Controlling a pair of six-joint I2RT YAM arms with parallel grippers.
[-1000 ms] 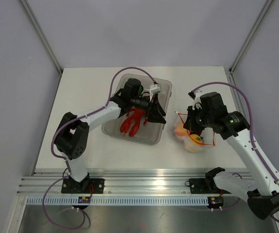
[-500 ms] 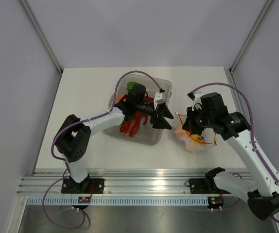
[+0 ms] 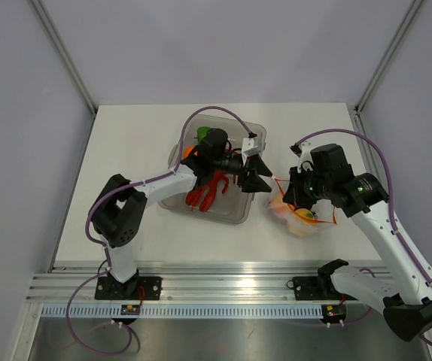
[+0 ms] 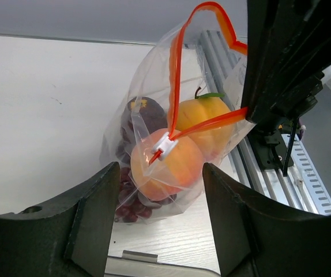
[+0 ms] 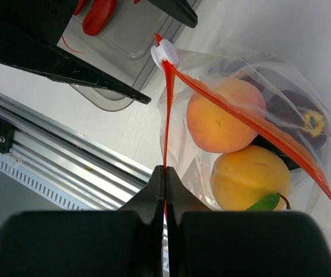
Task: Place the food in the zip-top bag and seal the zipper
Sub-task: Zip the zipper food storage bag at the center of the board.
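Right now the zip-top bag (image 3: 300, 219) sits on the table (image 3: 126, 165), its mouth held up and its body slumped below. Inside it are a peach (image 4: 174, 167), a yellow fruit (image 4: 209, 118), a dark plum (image 4: 145, 112) and grapes (image 4: 130, 205) at the bottom. The right gripper (image 5: 165, 173) is pressed together, pinching the red-orange zipper (image 5: 166, 115) partway along one lip, so that the strip runs taut up from its fingertips to the white slider (image 4: 164, 145) at the end of the mouth.

The left gripper (image 3: 257, 182) is spread wide and holds nothing. It reaches in from the bag's left, and the slider lies between its two fingers. No contact with either finger shows.

Just left of the bag stands a clear-grey tray (image 3: 231, 213) with a red lobster (image 3: 203, 192) in it and a green pepper (image 3: 202, 133) at its far end. The left arm stretches across this tray. The near side of the bag lies close to the table's front edge and the metal rail (image 3: 223, 272). Bare white table shows beyond the bag and to its right, up to the table's right edge.
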